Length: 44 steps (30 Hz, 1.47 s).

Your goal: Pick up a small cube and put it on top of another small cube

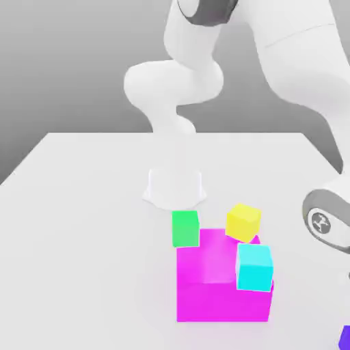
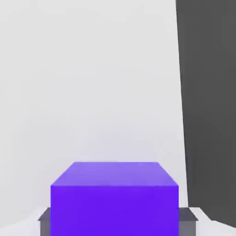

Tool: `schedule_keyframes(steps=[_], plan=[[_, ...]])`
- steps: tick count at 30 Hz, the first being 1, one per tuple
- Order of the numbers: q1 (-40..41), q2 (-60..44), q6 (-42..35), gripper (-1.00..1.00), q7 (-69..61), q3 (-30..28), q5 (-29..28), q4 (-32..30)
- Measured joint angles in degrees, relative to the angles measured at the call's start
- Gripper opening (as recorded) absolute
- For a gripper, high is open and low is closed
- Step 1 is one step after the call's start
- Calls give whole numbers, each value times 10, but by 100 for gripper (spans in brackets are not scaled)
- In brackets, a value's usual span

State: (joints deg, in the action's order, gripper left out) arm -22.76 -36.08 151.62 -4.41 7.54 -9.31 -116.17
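**Inspector:** Arm (image 1: 287,41) reaches down past the exterior view's right edge; the pincer itself is out of that frame; in the hand view its dark fingers (image 2: 44,220) sit against both sides of the purple cube (image 2: 114,198), so I judge it closed on that cube.

**Clerk:** Where is the cube?

**Inspector:** At the exterior view's lower right corner (image 1: 345,337), near the table (image 1: 82,205) edge, well apart from the others.

**Clerk:** The step in hand?

**Inspector:** A lift, in my judgement; raise straight up, keep the grip square, clear the stack height before travelling.

**Clerk:** Obstacles?

**Inspector:** The large magenta block (image 1: 222,287) dominates; the cyan cube (image 1: 254,266) rests on its near corner; the yellow cube (image 1: 243,222) sits tilted at its far edge; the green cube (image 1: 184,227) stands on its far left corner, the freest target; approach from above.
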Motion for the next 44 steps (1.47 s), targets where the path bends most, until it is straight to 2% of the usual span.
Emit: schedule_keyframes(steps=[2, 7, 20, 35, 40, 41, 44], plan=[[0, 1, -1, -100, 0, 0, 0, 0], [12, 92, -60, -100, -6, 14, 22, -32], [28, 364, -127, -100, 80, 6, 94, -232], [48, 675, -203, -100, 198, 3, 150, -465], [53, 618, -105, -100, 205, 13, 157, -506], [54, 600, -81, 100, 206, 15, 157, -513], [54, 600, -81, 100, 206, 15, 157, -513]])
